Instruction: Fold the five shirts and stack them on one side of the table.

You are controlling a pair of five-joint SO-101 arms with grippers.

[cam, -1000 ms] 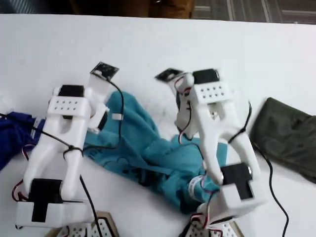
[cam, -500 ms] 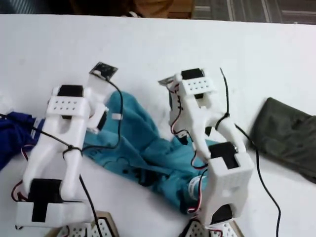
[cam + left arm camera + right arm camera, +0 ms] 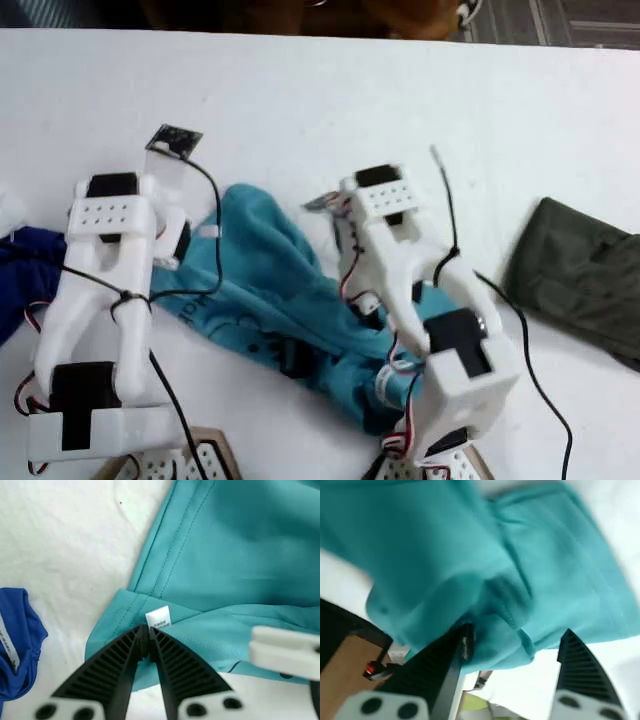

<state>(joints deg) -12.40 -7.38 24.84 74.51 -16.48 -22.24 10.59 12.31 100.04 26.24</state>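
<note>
Teal shirt (image 3: 265, 275) crumpled mid-tabletop, both arms on it

The teal shirt lies bunched on the white tabletop (image 3: 300, 90) between the two arms, near the front edge. The left jaws are closed on its hem, pinching the fabric right beside a small white label (image 3: 158, 617). The right jaws stand wide apart just over a rumpled fold at the shirt's other side, gripping nothing. The right arm (image 3: 420, 280) stands over that end of the shirt and hides part of it from above. A blue shirt (image 3: 20, 640) lies heaped beside the left arm (image 3: 95, 270), close to the teal hem but apart from it. An olive shirt (image 3: 585, 280) lies folded at the right side of the tabletop, well apart from the teal one.
</note>
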